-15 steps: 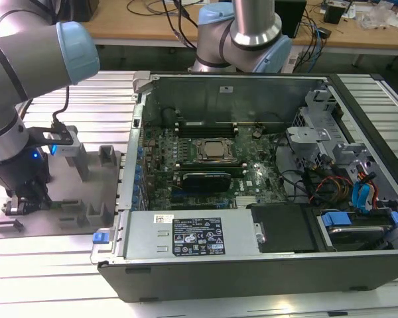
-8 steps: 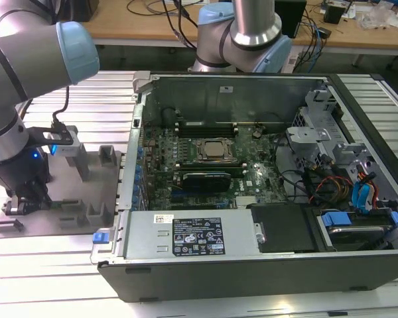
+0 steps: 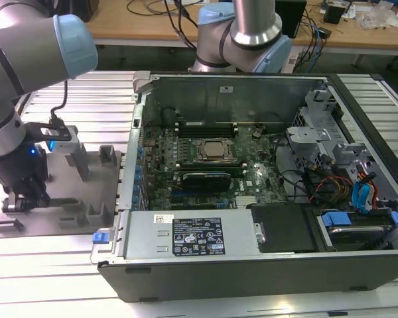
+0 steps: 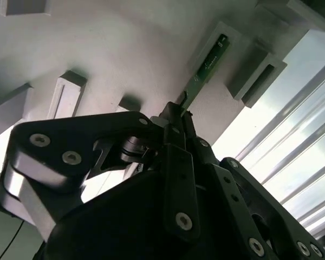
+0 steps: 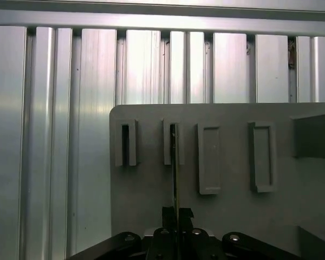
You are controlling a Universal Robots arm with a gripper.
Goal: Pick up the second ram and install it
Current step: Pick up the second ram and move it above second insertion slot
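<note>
The black two-fingered pincer is pressed together on the middle of the second ram, a thin green circuit-board stick, pinching it by its flat faces. One end of the ram sits in the narrow slot of a raised block on the flat grey plastic holder plate.

In the first wrist view the ram shows edge-on, a thin line running from the pincer into that slot. Another slotted grey block stands just beside it.

In the exterior view the pincer stands low over the plate on the ribbed aluminium surface. The open black computer case lies to the exterior view's right, with a square metallic processor inside it.
</note>
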